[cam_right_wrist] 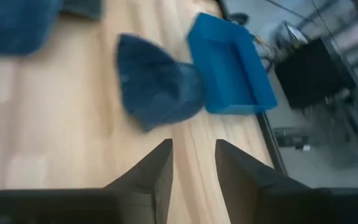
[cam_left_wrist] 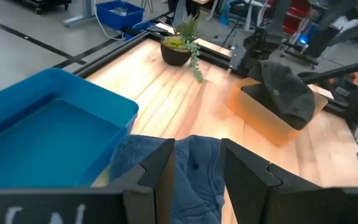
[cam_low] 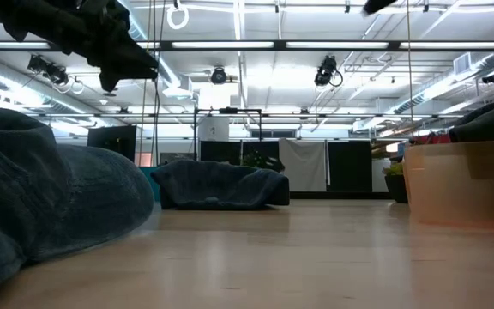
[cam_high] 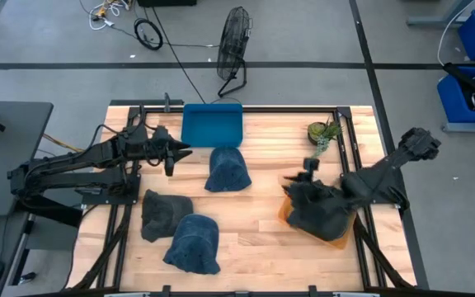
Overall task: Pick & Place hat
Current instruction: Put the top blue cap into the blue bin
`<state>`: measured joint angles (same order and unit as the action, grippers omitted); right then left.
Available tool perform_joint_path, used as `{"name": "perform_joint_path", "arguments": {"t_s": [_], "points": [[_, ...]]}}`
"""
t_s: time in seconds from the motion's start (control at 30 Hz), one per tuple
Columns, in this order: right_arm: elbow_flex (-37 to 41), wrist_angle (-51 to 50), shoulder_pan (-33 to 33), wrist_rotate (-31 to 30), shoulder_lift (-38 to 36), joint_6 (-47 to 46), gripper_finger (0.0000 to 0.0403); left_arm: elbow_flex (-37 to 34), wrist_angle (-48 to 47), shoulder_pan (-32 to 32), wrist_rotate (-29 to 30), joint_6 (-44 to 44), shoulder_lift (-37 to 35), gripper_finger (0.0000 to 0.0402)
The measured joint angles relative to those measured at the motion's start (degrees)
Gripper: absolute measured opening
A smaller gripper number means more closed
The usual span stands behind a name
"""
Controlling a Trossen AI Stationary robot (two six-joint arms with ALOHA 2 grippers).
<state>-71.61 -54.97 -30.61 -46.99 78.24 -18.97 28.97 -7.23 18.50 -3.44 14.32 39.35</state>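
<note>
A blue hat lies on the table just in front of a blue bin. It also shows in the left wrist view and the right wrist view. My left gripper hovers open and empty just left of this hat, with the fingers pointing toward it. A dark grey hat lies draped over an orange box at the right. My right gripper is open and empty above that box's far left corner; in its wrist view it points at the blue hat and bin.
A grey hat and a second blue hat lie at the near left. A small potted plant stands at the far right. Bare wood lies between the hats and the orange box. A fan stands on the floor beyond the table.
</note>
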Motion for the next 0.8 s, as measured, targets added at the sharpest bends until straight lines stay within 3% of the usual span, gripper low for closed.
{"name": "perform_joint_path", "arguments": {"t_s": [0.1, 0.3, 0.4, 0.6, 0.8], "points": [[4.3, 11.9, 6.8, 2.8, 0.0, 5.6, 0.0115, 0.0, 0.0, 0.0, 0.0, 0.0, 0.0, 0.0133], [14.8, 40.7, 18.6, 18.6, 0.2, 15.9, 0.01, 0.0, 0.0, 0.0, -0.4, -0.1, 0.0, 0.0133], [18.8, 49.5, 22.0, 18.2, 0.2, 20.1, 0.0093, 0.5, -0.9, 0.0, -3.0, -3.8, -0.2, 0.0133], [21.2, 51.4, 25.4, 14.5, 0.2, 16.3, 0.0086, 4.6, -5.6, 0.0, -3.6, -20.5, -0.3, 0.0133], [22.1, 52.8, 27.7, 14.5, 0.2, 6.7, 0.0086, 5.4, -7.9, 0.0, -5.4, -21.8, -0.3, 0.0133]]}}
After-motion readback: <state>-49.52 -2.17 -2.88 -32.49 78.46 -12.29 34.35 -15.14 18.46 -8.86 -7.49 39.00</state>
